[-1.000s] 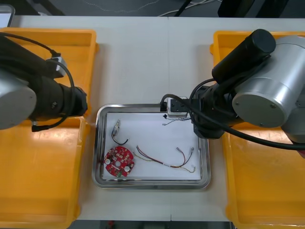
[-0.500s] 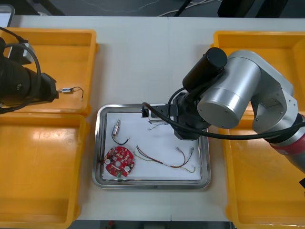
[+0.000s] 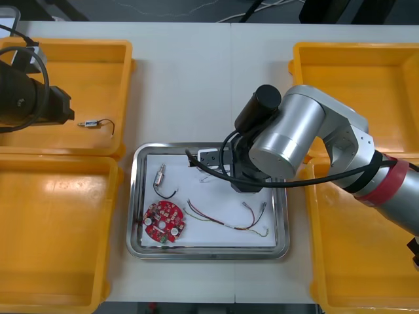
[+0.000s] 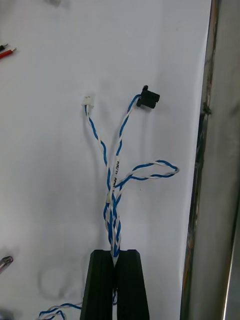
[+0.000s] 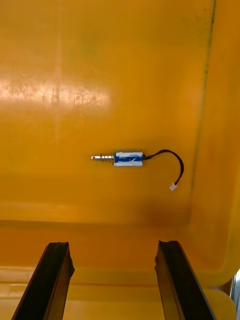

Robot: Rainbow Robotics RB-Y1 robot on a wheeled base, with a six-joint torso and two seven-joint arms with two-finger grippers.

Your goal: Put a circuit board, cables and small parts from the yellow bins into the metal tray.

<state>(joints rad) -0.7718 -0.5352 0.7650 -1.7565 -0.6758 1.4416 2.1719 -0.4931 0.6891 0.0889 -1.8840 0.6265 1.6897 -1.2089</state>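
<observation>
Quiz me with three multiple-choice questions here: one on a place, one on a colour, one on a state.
1. Where is the circuit board? A in the metal tray; B in a yellow bin; C on the table.
2. The cable in the right gripper is: A black; B blue and white; C red and yellow.
3. The left gripper is: A open; B shut on a part; C shut on nothing.
Answers: A, it lies on the tray's white floor; B, twisted blue-white strands leave its shut fingers; A, its fingers stand apart.
</observation>
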